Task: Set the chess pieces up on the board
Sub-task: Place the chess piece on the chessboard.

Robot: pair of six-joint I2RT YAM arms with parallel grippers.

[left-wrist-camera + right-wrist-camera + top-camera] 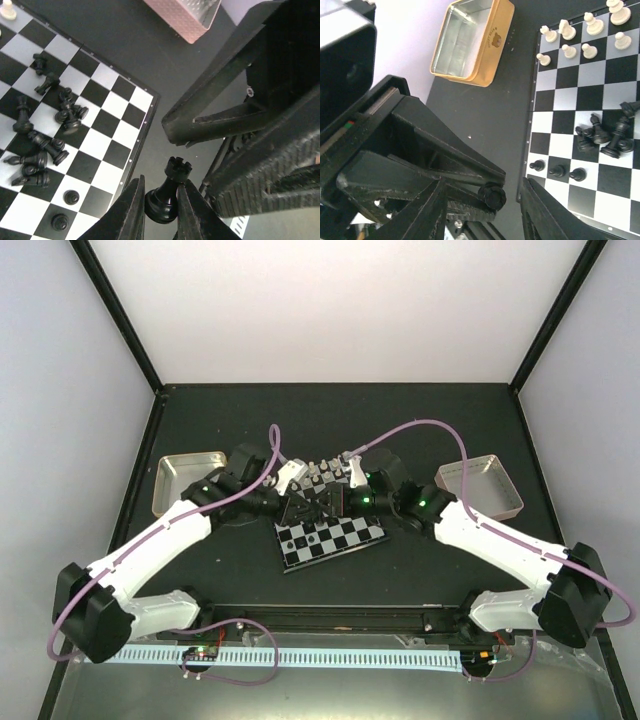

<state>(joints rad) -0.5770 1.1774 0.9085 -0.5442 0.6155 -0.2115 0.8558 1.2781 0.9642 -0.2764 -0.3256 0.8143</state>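
The left gripper is clamped on a black rook low on its body, just off the board edge above the tabletop. The right gripper stands apart around the rook's top. Best to carry the rook upright to a corner square, clear of the fallen pieces.

No legible text, numbers or brand names in any view. Only candidate: a small dark emblem with tiny print under it, on the side wall of the gold tin, upper middle of the right wrist view. It is too blurred to read.
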